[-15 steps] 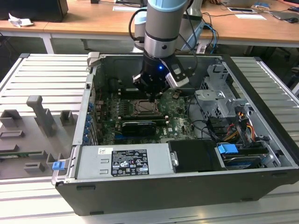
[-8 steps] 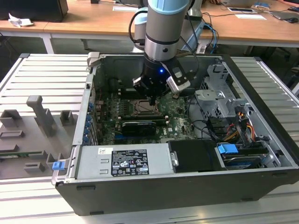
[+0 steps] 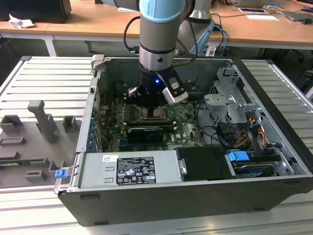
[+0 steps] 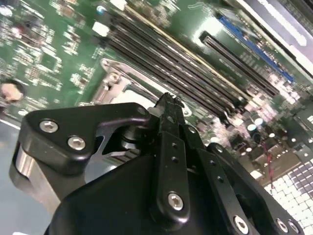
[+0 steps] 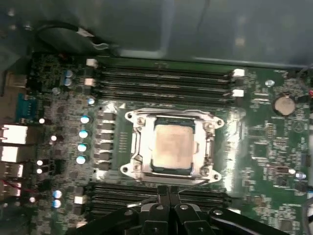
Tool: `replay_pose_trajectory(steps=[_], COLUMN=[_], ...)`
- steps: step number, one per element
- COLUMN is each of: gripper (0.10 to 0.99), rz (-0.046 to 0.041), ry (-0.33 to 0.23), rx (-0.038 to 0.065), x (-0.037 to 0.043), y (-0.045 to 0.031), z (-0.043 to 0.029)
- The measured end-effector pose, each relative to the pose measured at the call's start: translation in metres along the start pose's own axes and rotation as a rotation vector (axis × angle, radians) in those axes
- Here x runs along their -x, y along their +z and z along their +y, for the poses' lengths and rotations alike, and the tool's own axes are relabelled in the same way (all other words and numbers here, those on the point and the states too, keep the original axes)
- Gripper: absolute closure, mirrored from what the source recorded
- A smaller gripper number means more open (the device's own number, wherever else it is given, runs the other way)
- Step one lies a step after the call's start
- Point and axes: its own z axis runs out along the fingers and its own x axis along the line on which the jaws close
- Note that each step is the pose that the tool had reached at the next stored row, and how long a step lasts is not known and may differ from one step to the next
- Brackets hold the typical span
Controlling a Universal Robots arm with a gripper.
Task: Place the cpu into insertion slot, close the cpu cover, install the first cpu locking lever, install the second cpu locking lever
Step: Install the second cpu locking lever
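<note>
**Chip seated, my jaws poised over the socket**

In the exterior view I reach down into the open computer case (image 3: pixel 274 147), which lies on a ribbed metal bench (image 3: pixel 44 81). My jaws (image 3: pixel 151 105) hang just above the green motherboard (image 3: pixel 186 125) near the middle of the frame, over the insertion slot (image 3: pixel 157 115). A grey power supply (image 3: pixel 129 169) sits along the case's near wall, low in the frame, and grey moulded fixtures (image 3: pixel 41 120) stand on the bench at the left.

In the second wrist view my jaws (image 4: pixel 168 105) fill the lower half of the frame, fingers (image 4: pixel 171 147) pressed together with nothing between them. Their tip sits just over a silvery corner of the insertion slot (image 4: pixel 115 81). Long black memory slots (image 4: pixel 176 68) run diagonally beyond it, toward the upper right.

In the first wrist view the cpu (image 5: pixel 172 147) lies flat in the insertion slot (image 5: pixel 171 119) at the centre of the frame, its pale top showing through the window of the cpu cover (image 5: pixel 138 147), which lies down around it. My jaws (image 5: pixel 168 193) come up from the bottom edge, tips just beside the socket's near rim. Memory slots (image 5: pixel 164 81) lie above and below.
</note>
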Motion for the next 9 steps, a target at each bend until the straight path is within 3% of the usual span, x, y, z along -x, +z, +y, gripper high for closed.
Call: replay_pose_trajectory(steps=[1,4,6,8,9], gripper=[0.98,0.98,0.98,0.98,0.98], rz=[-0.0001,0.0001,-0.0024,-0.0039,-0.004], ry=[0.0,-0.002,-0.002,-0.002,-0.002], rx=[0.0,0.001,0.037,0.058,0.06], x=[-0.0063,-0.0085,-0.01,-0.0121,-0.0134], y=[0.0044,0.0109,0.0113,0.0111,0.0109], z=[0.0001,-0.0003,-0.0041,-0.0089,-0.0115])
